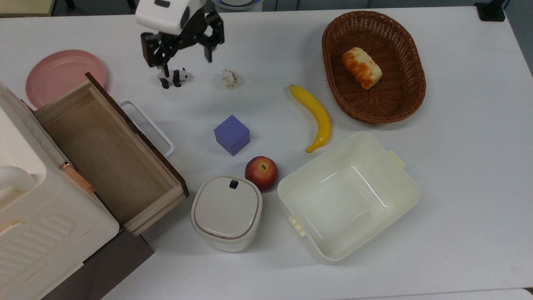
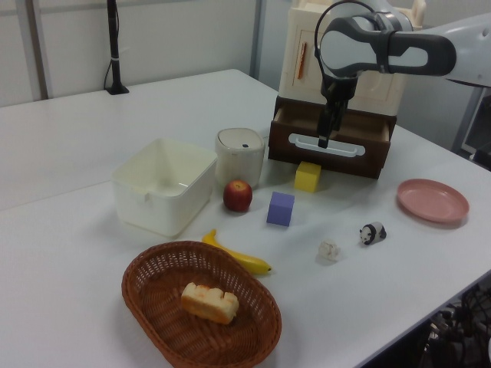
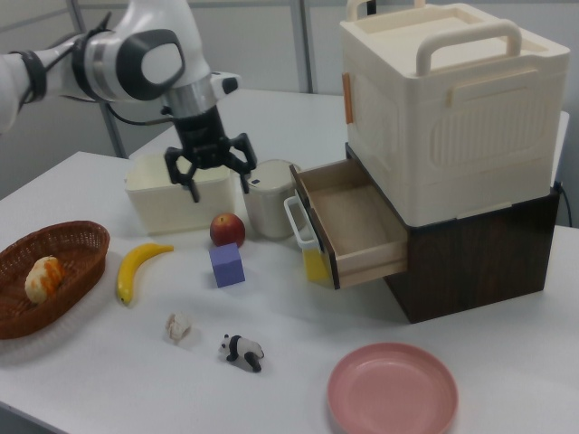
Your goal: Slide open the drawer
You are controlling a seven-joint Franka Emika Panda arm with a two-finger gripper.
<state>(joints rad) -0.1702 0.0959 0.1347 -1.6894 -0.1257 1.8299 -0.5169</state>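
In the top view, the drawer [image 1: 106, 154] stands pulled well out of the cream cabinet [image 1: 37, 216] at the top view's left, its light-brown inside bare and its white loop handle [image 1: 148, 127] free. The gripper [image 1: 179, 52] hangs near the top edge with its fingers spread apart and nothing between them, well apart from the handle, above a toy panda [image 1: 174, 77]. Judging by this, the sliding looks done and only clearing the arm away seems left.

In the left view, the drawer [image 2: 331, 146] sticks out from the dark base of the cabinet, and the gripper [image 2: 328, 126] hangs in line with its front; a yellow block [image 2: 308, 176] sits just below the front panel.

In the right view, the drawer [image 3: 348, 221] juts toward the right view's left, and the gripper [image 3: 210, 167] is raised, jaws parted and empty, near the cream tub [image 3: 172, 194].

The surface is a white table [image 1: 458, 166] carrying a wicker basket [image 1: 410, 71], a banana [image 1: 316, 116], an apple [image 1: 261, 173], a purple cube [image 1: 232, 134] and a pink plate [image 1: 58, 73]; behind it are pale walls and a black stand [image 2: 115, 46]
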